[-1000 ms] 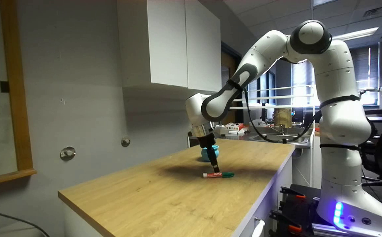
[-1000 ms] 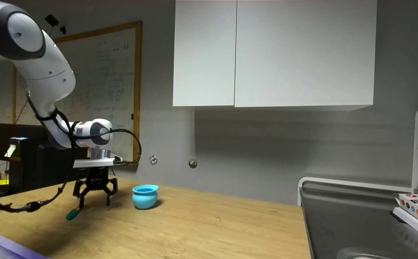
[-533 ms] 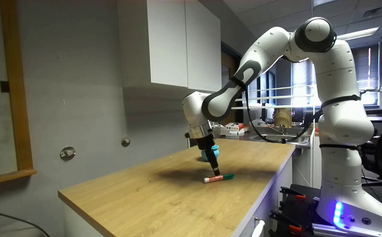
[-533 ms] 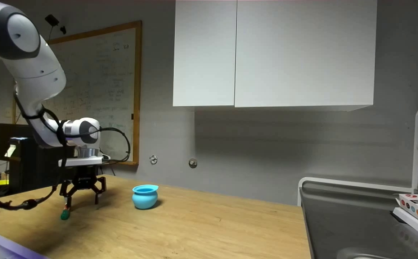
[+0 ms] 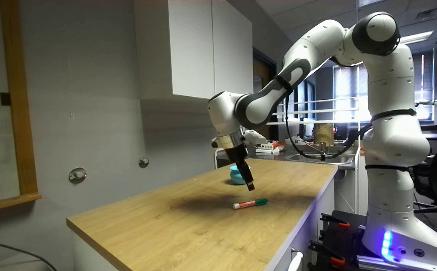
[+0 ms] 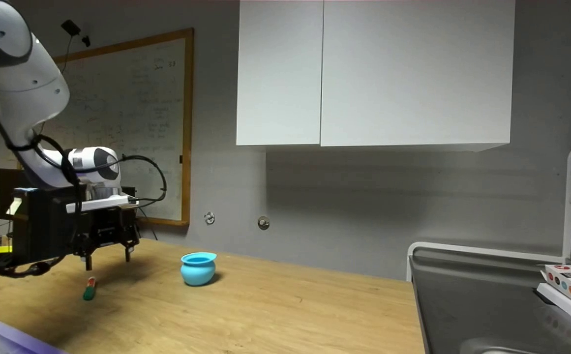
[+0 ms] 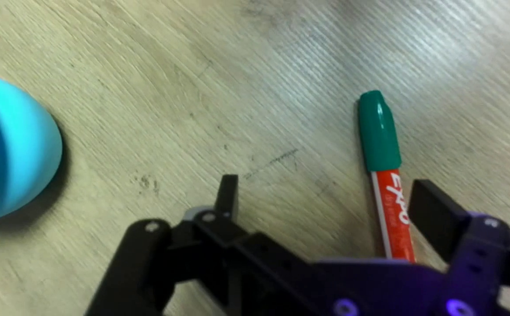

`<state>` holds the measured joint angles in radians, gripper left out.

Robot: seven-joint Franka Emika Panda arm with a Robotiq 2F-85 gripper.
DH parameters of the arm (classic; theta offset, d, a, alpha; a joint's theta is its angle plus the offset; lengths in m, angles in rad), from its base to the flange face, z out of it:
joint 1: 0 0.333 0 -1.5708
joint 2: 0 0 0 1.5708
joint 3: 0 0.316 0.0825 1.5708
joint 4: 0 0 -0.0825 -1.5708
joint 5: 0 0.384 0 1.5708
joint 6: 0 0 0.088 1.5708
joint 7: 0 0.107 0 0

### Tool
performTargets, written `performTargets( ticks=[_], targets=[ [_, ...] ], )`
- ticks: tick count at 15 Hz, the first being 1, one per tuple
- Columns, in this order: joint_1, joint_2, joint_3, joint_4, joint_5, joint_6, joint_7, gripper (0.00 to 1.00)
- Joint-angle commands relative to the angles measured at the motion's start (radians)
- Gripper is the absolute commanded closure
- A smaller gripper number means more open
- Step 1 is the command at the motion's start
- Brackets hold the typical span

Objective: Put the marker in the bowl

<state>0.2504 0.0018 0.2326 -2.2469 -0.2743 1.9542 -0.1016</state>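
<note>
A wood-grain worktop (image 5: 173,226) is carrying the task's things. Your white Panda arm (image 5: 316,43) is reaching over it, elbow bent. The Robotiq claw (image 6: 108,260) is hanging clear above the surface, its fingers (image 7: 227,193) standing wide apart and gripping nothing. The turquoise flared-rim bowl (image 6: 197,270) is standing upright, well apart from the claw. The red Expo marker (image 5: 250,203), green cap (image 7: 380,131) on, is lying flat on the worktop beneath the claw, not touching it; in the wrist view it is showing between the fingers, closer to the one away from the bowl.

Progress, judged: you are standing at the ungrasped stage, nothing yet showing as done. Remaining for you: lowering, closing, lifting, carrying, releasing into the bowl.

Counting, large to small: worktop 1, arm 1, claw 1 (fingers 2), bowl 1, marker 1.
</note>
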Motion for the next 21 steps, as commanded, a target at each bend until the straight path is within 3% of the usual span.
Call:
performTargets(
  ticks=[1, 21],
  targets=[
    [-0.002, -0.012, 0.005, -0.005, -0.007, -0.002, -0.017, 0.0],
    [0.025, 0.146, 0.028, 0.02, -0.023, 0.024, -0.058, 0.0]
  ],
)
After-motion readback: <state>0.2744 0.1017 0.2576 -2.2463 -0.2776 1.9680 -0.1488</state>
